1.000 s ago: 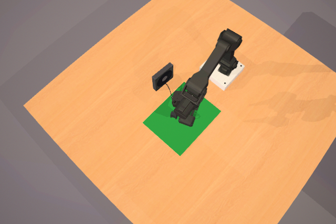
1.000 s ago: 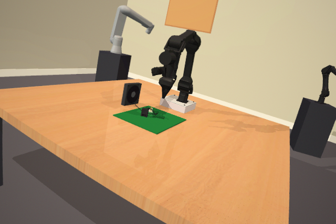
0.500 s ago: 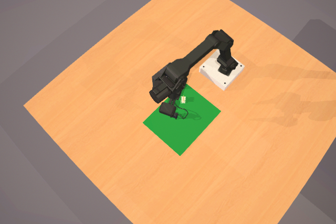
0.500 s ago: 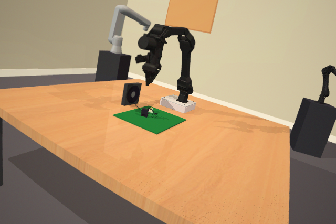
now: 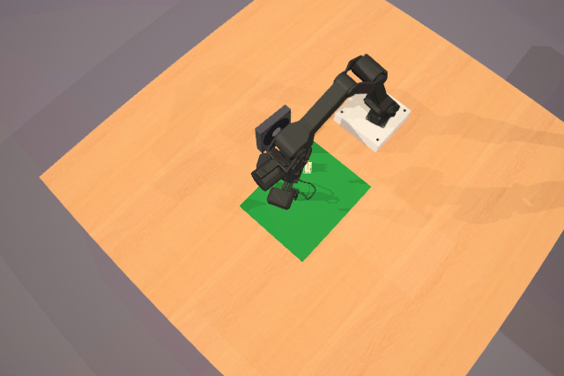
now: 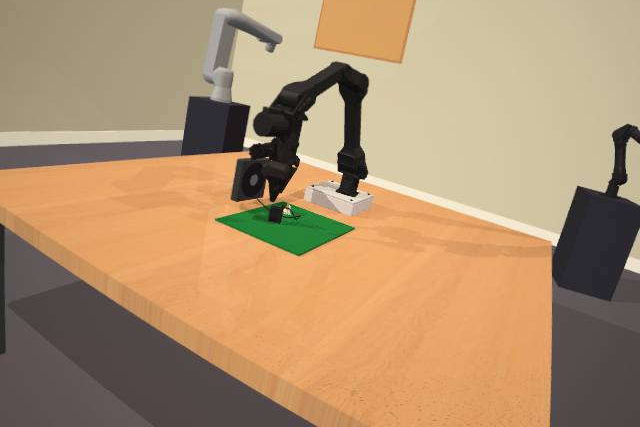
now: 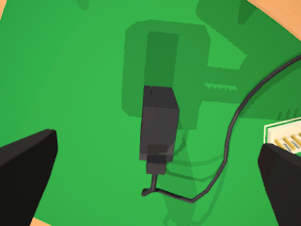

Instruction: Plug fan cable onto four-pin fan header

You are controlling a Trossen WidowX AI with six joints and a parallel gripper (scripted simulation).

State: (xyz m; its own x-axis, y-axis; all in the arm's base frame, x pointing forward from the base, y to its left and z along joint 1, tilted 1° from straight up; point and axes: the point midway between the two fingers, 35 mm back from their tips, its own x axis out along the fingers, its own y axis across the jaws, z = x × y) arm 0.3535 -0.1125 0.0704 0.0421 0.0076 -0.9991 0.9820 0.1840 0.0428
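The black plug is on the green board, beside the header and apart from it. In the top view the arm hides most of it. The pale four-pin header shows bare gold pins at the right edge of the wrist view, partly behind a fingertip. The black cable leaves the plug's narrow end and loops toward the header side. My gripper is open and empty above the plug, with the plug seen between the spread fingers.
The square fan stands upright at the board's edge, close beside my wrist. My arm's white base is behind the board. The wooden table surrounds the board. Two other arms stand on dark pedestals beyond the table.
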